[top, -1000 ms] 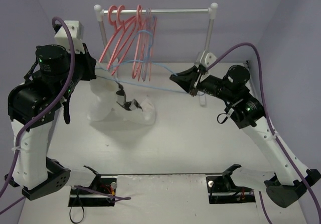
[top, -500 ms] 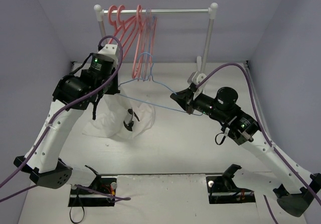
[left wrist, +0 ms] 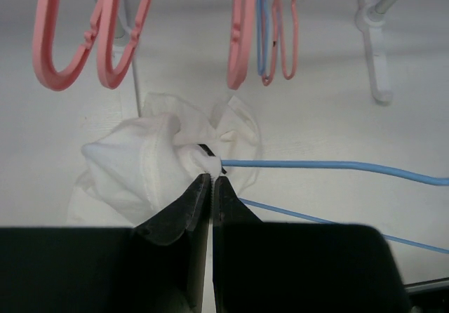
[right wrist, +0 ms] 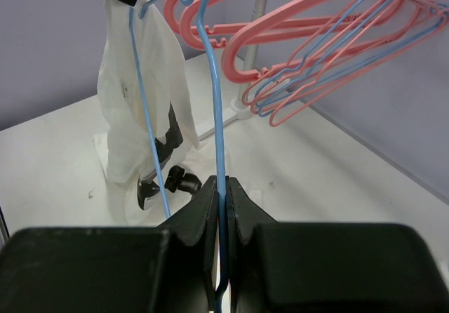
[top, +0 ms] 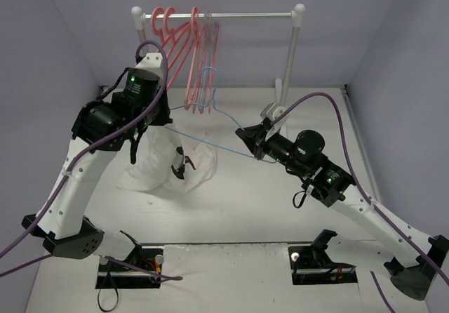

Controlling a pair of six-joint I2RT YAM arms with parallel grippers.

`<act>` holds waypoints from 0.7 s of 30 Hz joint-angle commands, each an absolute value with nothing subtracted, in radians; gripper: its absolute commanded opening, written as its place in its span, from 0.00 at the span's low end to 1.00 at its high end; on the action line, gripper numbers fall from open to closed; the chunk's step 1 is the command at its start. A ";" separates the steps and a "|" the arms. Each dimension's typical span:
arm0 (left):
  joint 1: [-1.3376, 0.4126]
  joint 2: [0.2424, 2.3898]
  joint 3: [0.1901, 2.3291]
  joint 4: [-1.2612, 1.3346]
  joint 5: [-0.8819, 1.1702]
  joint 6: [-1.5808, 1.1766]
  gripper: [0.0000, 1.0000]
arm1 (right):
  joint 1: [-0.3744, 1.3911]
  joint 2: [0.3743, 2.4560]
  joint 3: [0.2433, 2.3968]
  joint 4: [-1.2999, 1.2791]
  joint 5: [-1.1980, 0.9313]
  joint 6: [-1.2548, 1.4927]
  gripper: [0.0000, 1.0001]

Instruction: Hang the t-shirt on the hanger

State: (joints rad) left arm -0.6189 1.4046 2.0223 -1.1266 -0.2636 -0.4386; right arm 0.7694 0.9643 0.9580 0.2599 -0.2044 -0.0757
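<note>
The left gripper (left wrist: 211, 180) is pinched tight, its 2 fingers meeting with no gap on a bunched fold of the white t-shirt (left wrist: 140, 160). One blue wire of the hanger (left wrist: 316, 163) runs into that same fold right at the fingertips; whether the wire itself is caught between them cannot be told. The right gripper (right wrist: 222, 187) is also closed down to a sliver, clamping a thin wire of the hanger near its other end. Held this way, the hanger hangs in the air above the table (top: 245, 208). Its long axis runs across the table from the left gripper to the right gripper, and its hook points back toward the rail (top: 245, 15), close beside the pink hangers (top: 168, 46) there. It is a slim, light-blue wire triangle, much thinner than the pink ones. The t-shirt droops from the left gripper in a crumpled column, and its lower part is heaped on the table just left of centre. A dark patch shows among the lower folds. Only the left tip of the hanger is inside the cloth, and the rest of the frame is bare.
</note>
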 commanded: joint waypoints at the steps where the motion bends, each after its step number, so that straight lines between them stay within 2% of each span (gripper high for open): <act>1: -0.706 1.424 2.112 -1.083 -0.206 -0.483 0.00 | 0.795 1.013 0.982 0.494 -0.129 -0.058 0.00; 11: -0.779 1.494 2.347 -1.085 -0.198 -0.489 0.00 | 0.799 1.150 1.143 0.660 -0.206 -0.043 0.00; 16: -0.779 1.515 2.487 -1.091 -0.271 -0.409 0.00 | 0.801 1.157 1.247 0.666 -0.279 -0.023 0.00; 21: -0.776 1.482 2.444 -1.088 -0.299 -0.388 0.00 | 0.795 1.090 1.096 0.664 -0.285 -0.004 0.00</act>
